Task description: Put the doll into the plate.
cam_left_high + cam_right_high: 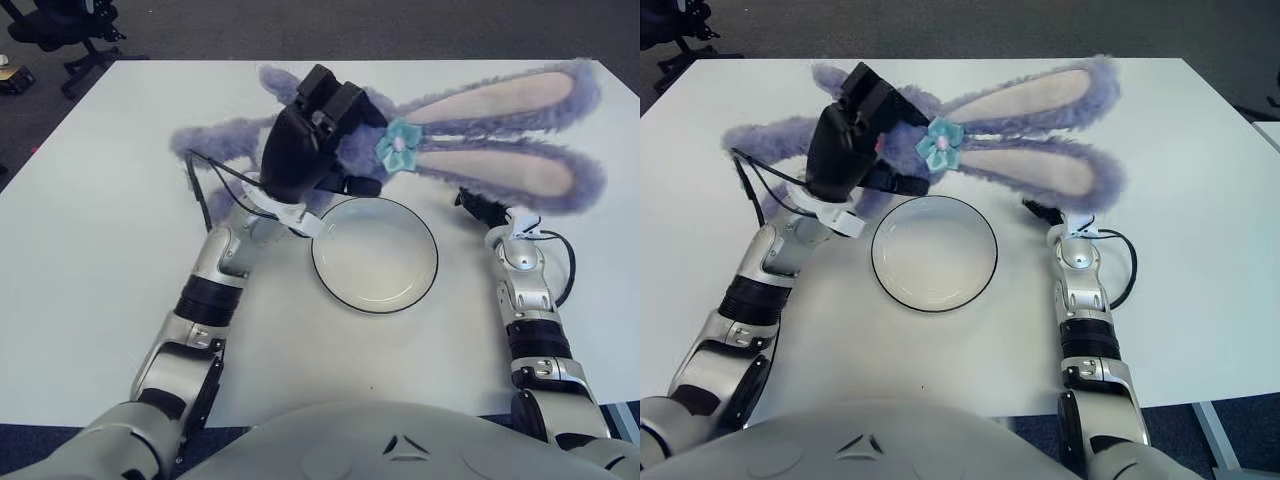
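Note:
My left hand (318, 140) is shut on the head of a purple plush rabbit doll (470, 130), holding it in the air behind the plate. The doll's two long ears with pink insides stretch out to the right, and a teal flower (399, 146) sits at their base. Its limbs trail to the left over the table. The white plate with a dark rim (430, 250) lies in the table's middle, just in front of the hand, with nothing in it. My right hand (482, 208) shows beside the plate on its right, under the lower ear.
The white table (90, 240) reaches to the far edge, where dark floor begins. An office chair base (60, 40) stands at the far left beyond the table. Black cables loop off both forearms.

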Available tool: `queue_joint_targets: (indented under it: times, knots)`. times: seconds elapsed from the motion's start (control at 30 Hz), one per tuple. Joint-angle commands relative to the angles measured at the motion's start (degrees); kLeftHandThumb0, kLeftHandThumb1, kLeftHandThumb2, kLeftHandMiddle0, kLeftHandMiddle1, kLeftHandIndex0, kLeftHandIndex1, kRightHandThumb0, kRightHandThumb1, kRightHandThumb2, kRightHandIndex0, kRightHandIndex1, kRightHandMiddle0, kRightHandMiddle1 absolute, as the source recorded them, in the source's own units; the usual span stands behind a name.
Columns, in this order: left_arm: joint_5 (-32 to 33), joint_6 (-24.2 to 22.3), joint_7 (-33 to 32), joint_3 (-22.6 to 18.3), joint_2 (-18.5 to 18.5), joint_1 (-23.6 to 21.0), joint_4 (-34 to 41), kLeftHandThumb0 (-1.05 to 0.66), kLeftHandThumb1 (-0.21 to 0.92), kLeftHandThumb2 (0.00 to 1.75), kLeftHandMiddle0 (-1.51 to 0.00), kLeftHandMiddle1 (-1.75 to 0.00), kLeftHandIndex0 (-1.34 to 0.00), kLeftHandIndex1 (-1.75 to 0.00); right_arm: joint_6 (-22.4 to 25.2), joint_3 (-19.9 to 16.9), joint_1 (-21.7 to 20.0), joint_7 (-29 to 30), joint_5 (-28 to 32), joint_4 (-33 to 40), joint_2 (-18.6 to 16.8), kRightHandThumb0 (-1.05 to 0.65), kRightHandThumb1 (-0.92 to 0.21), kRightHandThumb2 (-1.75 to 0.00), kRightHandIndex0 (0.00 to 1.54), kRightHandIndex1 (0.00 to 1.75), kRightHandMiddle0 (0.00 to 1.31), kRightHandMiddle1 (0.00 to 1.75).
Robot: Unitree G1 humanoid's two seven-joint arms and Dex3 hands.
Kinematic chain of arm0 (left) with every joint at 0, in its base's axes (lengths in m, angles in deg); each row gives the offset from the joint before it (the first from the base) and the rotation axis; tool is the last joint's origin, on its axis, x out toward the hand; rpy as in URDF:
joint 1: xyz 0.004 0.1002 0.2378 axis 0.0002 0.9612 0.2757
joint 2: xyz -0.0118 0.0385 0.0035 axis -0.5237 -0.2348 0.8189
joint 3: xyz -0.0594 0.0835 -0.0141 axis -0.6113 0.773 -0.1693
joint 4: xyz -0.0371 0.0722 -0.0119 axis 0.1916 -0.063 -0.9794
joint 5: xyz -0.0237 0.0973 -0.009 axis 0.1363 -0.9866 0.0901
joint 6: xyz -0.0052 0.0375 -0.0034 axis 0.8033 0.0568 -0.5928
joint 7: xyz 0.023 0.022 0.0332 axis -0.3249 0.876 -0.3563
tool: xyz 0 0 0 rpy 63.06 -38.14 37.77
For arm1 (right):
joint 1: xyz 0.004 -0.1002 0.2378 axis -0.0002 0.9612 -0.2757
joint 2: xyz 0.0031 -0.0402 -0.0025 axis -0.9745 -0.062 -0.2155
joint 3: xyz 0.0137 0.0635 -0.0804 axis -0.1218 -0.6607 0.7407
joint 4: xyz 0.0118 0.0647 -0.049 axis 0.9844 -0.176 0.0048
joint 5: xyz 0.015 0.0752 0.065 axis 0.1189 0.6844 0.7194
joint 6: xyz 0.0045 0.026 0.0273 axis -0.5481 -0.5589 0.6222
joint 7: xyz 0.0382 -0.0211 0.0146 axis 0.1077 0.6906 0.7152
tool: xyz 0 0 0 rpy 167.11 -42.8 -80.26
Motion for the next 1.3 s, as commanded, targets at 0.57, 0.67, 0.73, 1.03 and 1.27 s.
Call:
queue_joint_targets:
  times: [0.57,0.67,0.73,1.03,1.27]
  knots:
    - [0.30,-0.64,-1.47,0.24,-1.66,-0.32,0.79,-0.71,0.89,0.00,-0.51,-1.75,-0.25,-1.75,2.93,1.05,1.20,0.28,-0.97,-1.87,-0.68,-0.35,-0.92,-0.39,0.76,1.65,0.34,1.60]
    - [0.39,-0.65,-1.48,0.23,-1.76,-0.32,0.83,-0.71,0.89,0.00,-0.51,-1.75,-0.25,-1.75,2.98,1.13,1.22,0.36,-0.98,-1.80,-0.71,-0.35,-0.92,-0.39,0.76,1.65,0.34,1.60]
    - [0.40,-0.67,-1.49,0.25,-1.79,-0.32,0.83,-0.71,0.89,0.00,-0.51,-1.75,-0.25,-1.75,2.99,1.16,1.22,0.39,-0.97,-1.79,-0.69,-0.35,-0.92,-0.39,0.76,1.65,0.34,1.60]
    - [0.60,-0.62,-1.51,0.18,-2.00,-0.37,0.78,-0.71,0.89,0.00,-0.51,-1.75,-0.25,-1.75,3.09,1.32,1.15,0.56,-1.01,-1.76,-0.76,-0.35,-0.92,-0.39,0.76,1.65,0.34,1.60]
    - [0.75,-0.74,-1.41,0.16,-2.01,-0.84,0.45,-0.71,0.89,0.00,-0.51,-1.75,-0.25,-1.75,3.38,1.28,0.77,0.53,-0.95,-1.84,-0.66,-0.35,-0.92,-0.39,0.76,1.65,0.34,1.60]
